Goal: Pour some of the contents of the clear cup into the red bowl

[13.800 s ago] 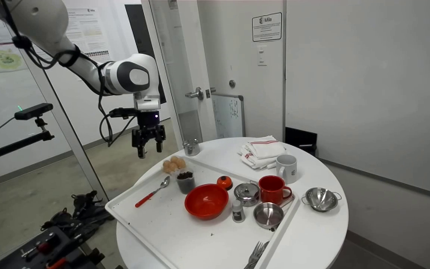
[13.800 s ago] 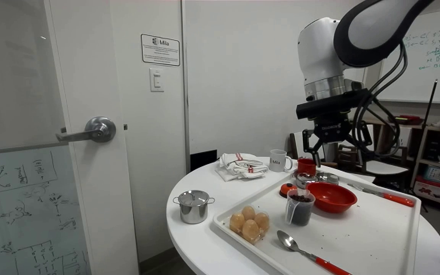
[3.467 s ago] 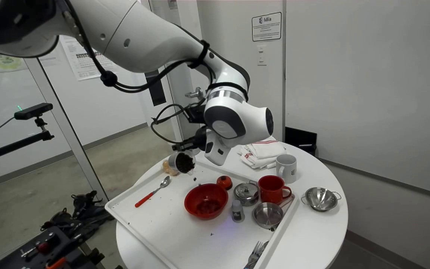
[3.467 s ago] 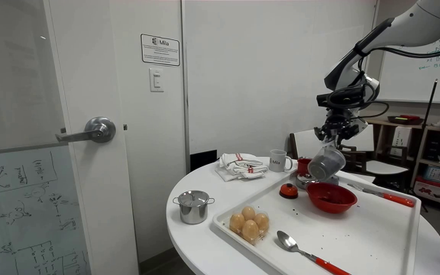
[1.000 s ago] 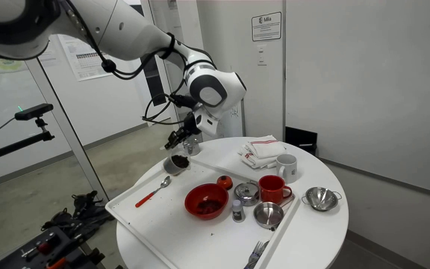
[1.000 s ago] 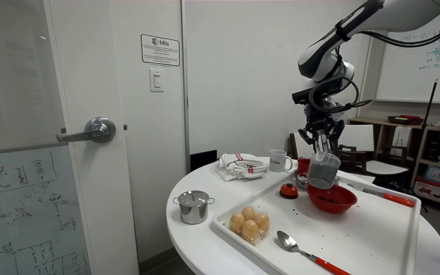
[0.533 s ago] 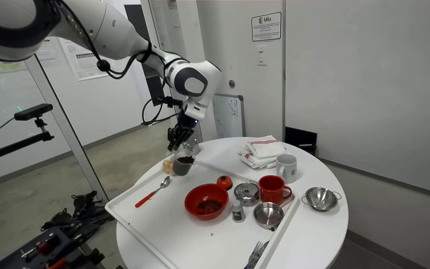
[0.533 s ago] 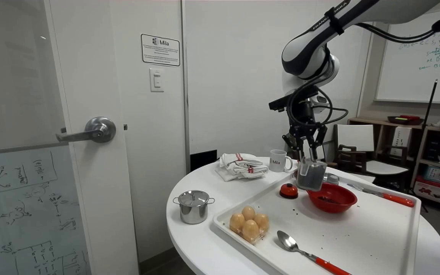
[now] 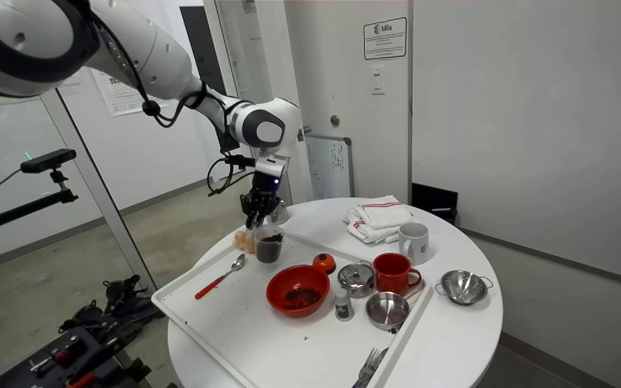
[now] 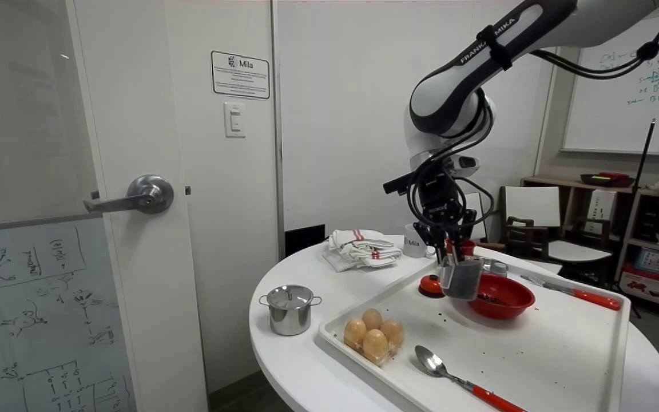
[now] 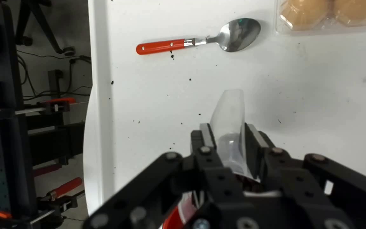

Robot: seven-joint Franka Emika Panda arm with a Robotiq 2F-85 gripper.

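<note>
Robotiq gripper, clamped on the handle of the clear plastic cup; cup about upright, held above the white tray, near the red bowl, part-filled with dark granules; red bowl, on tray, further granules in its bottom; red-handled spoon, on tray; four packaged eggs, on tray

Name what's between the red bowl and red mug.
An exterior view shows the lidded metal pot beside the red bowl, the small bottle just nearer the camera.
</note>
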